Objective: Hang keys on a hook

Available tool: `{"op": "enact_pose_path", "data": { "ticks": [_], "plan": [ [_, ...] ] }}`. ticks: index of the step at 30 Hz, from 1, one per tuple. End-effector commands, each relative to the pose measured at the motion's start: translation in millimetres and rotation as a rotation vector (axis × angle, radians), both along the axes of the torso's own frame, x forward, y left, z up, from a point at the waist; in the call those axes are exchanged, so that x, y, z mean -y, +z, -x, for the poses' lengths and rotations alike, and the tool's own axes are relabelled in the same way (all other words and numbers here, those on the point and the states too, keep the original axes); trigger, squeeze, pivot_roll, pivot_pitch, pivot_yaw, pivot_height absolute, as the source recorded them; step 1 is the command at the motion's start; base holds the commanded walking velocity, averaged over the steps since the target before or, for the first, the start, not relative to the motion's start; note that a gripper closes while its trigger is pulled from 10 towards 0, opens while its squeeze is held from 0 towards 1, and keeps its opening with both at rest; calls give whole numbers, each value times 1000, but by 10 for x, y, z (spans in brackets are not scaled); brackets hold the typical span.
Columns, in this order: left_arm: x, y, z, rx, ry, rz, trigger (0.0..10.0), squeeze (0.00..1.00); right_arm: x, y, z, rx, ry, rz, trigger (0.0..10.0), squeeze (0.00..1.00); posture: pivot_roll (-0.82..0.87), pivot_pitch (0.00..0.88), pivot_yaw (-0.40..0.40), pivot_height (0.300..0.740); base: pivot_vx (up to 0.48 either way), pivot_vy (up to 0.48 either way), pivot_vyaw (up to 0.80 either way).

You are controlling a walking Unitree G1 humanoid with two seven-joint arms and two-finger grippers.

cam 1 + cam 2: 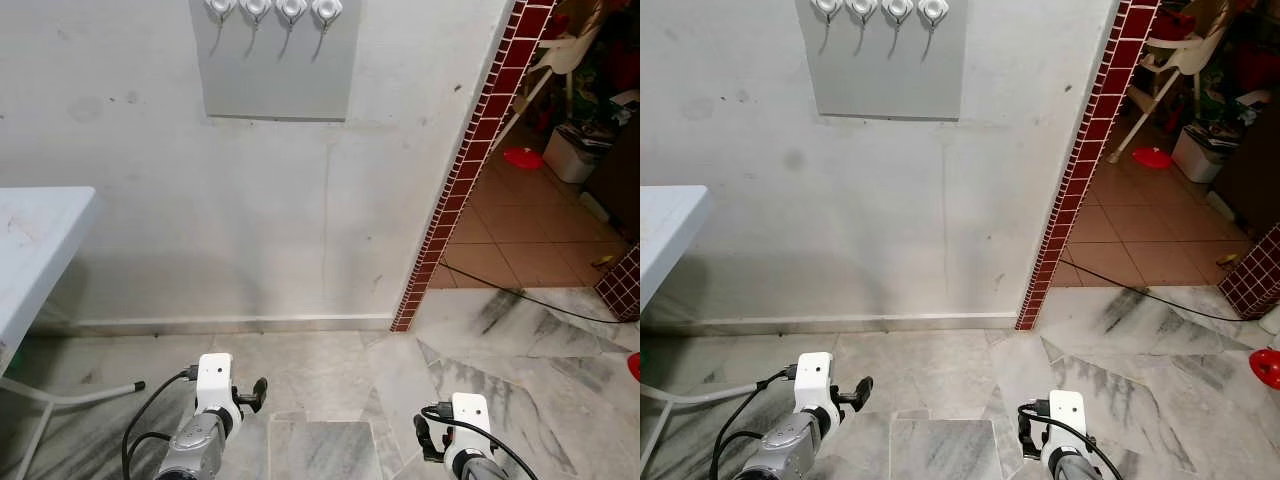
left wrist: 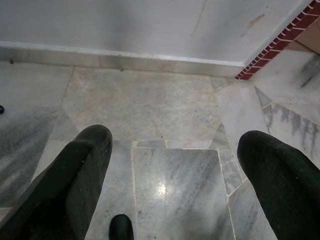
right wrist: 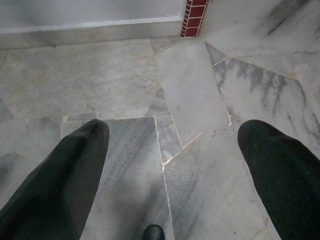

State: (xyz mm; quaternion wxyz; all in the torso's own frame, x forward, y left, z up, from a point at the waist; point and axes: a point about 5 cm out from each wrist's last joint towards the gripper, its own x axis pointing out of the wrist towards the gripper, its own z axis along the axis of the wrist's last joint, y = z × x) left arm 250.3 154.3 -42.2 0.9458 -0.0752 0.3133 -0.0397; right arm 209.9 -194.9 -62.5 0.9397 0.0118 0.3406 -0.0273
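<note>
High on the grey wall panel (image 1: 276, 70) sits a row of four white hooks (image 1: 273, 10), well above both arms; the keys cannot be made out anywhere, though a bunch would likely be light, hard and jangly, best pinched by its ring. Left gripper (image 2: 175, 175) and right gripper (image 3: 172, 170) hang low over the marble floor (image 1: 330, 440), jaws spread wide and holding nothing. A white table (image 1: 35, 250) stands left, a red-tiled wall edge (image 1: 465, 160) right.
</note>
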Motion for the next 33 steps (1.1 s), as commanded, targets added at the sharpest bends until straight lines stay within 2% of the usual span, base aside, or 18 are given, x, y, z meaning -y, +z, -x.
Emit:
{"op": "enact_pose_path", "data": {
  "ticks": [1,12,19,25,28,30,33],
  "plan": [
    [-9,27,-33,16,11,0,10000,0,2,4,-10,-2,-3,9,10000,0,20,28,-26,740,0,0,0],
    [12,49,-60,29,3,-6,10000,0,5,18,-29,9,-4,16,10000,0,18,32,-25,740,0,0,0],
    [38,125,-144,78,-8,9,10000,0,6,125,-175,83,-2,17,10000,0,10,33,-23,740,0,0,0],
    [82,243,-263,149,-37,35,10000,0,16,285,-366,185,-9,8,10000,0,8,28,-20,740,0,0,0],
    [79,366,-370,228,-44,39,10000,0,-6,411,-497,265,2,8,10000,0,6,23,-21,740,0,0,0],
    [80,385,-384,240,-47,37,10000,0,-7,429,-513,277,3,13,10000,0,6,23,-21,740,0,0,0],
    [65,456,-427,298,-40,44,10000,0,-43,512,-557,352,45,3,10000,0,1,16,-16,740,0,0,0]
  ]
}}
